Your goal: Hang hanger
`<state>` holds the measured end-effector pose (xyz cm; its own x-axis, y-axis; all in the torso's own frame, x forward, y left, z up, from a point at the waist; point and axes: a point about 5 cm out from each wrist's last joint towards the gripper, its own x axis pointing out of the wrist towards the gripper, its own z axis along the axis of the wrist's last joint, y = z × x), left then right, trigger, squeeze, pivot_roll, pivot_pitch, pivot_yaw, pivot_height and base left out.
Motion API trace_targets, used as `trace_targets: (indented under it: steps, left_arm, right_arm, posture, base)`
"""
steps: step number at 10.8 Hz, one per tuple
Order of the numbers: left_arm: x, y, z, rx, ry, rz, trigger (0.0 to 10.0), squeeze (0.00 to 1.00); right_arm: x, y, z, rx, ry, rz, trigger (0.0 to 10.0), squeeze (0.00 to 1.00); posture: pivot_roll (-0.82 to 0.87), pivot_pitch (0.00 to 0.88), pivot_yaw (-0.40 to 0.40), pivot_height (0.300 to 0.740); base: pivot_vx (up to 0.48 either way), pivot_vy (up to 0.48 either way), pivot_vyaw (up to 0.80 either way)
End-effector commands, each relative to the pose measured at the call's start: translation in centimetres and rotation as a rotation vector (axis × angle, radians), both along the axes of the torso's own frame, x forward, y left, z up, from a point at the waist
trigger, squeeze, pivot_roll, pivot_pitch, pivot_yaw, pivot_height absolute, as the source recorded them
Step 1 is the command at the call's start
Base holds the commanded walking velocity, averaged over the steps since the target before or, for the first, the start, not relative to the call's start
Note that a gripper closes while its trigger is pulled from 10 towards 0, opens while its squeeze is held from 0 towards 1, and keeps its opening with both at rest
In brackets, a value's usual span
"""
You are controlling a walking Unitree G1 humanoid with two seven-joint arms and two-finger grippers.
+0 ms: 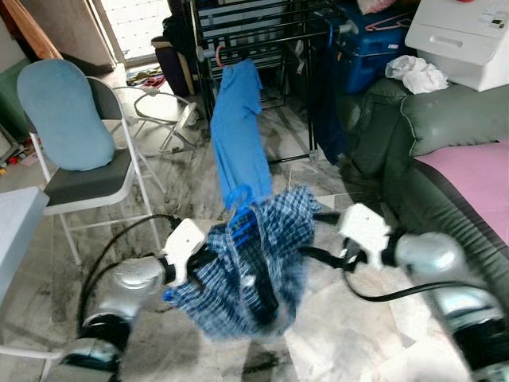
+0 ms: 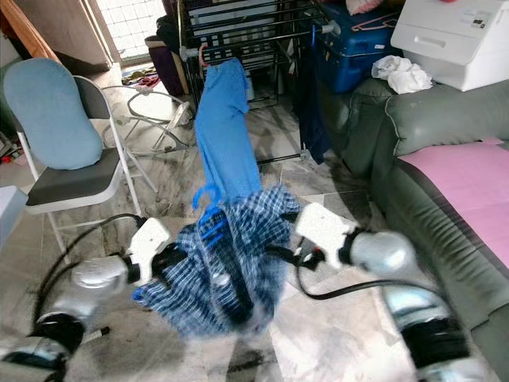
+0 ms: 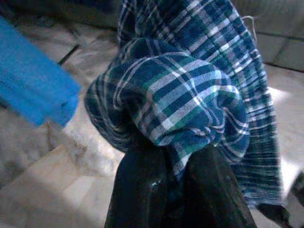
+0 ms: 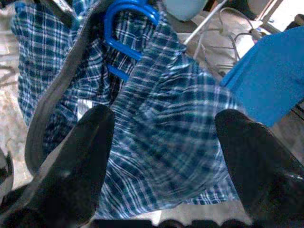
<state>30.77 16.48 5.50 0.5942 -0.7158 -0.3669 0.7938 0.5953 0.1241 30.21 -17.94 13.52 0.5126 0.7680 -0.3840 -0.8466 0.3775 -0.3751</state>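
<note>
Drying rack [image 1: 262, 32]: it stands across the floor from the robot, well apart from both arms, its bars mostly bare; the long free stretch of bar lies between two garments, so the hook could land on a garment and not on metal.
Blue garment [image 1: 238, 135]: it hangs from the rack and trails down toward the bundle; the plaid cloth could snag on it during the lift and drag it off.
Plaid shirt [image 1: 254, 263]: it droops in a loose heap between the two arms, low toward the floor; the hem could drag or slide off the hanger.
Blue hanger [image 2: 208, 213]: its hook pokes up out of the top of the shirt, the rest buried in cloth; tilted like this, it could miss the bar.
Left gripper [image 3: 178, 164]: its fingers are pinched on a fold of the plaid shirt; a grip on cloth alone could let the hanger slip free.
Right gripper [image 4: 161, 147]: its fingers stand spread wide, close before the shirt and holding nothing, so the load hangs on one side.
</note>
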Motion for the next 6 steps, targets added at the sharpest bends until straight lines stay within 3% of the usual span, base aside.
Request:
trace_targets:
  steps: [1, 2, 3, 4, 6]
  left_arm:
    - [-0.2, 0.1, 0.6, 0.018, -0.033, -0.074, 0.0, 0.0]
    - [-0.7, -0.4, 0.5, 0.06, -0.035, -0.159, 0.0, 0.0]
    - [-1.5, -1.2, 0.3, 0.073, -0.062, -0.245, 0.0, 0.0]
    - [-2.1, -2.0, 0.4, 0.047, -0.072, -0.307, 0.0, 0.0]
    - [-2.7, -3.0, 0.7, 0.035, -0.103, -0.395, 0.0, 0.0]
  right_arm:
    - [0.1, 0.6, 0.9, 0.005, -0.016, 0.044, 10.0, 1.0]
    - [0.2, 0.7, 1.5, -0.005, -0.04, 0.081, 10.0, 1.0]
    - [0.1, 1.0, 1.8, 0.016, -0.015, 0.11, 10.0, 0.76]
    - [-0.2, 0.8, 1.5, -0.009, 0.023, 0.146, 10.0, 0.0]
    - [-0.3, 0.6, 1.8, -0.01, 0.082, 0.199, 10.0, 0.0]
  posture:
    - [-0.2, 0.0, 0.143, 0.74]
    - [-0.2, 0.0, 0.141, 0.74]
    - [-0.2, 0.0, 0.141, 0.74]
    - [-0.2, 0.0, 0.141, 0.74]
    - [-0.19, 0.0, 0.141, 0.74]
  base:
    - [0.0, 0.0, 0.0]
    - [0.0, 0.0, 0.0]
    - [0.0, 0.0, 0.0]
    - [0.0, 0.0, 0.0]
    - [0.0, 0.0, 0.0]
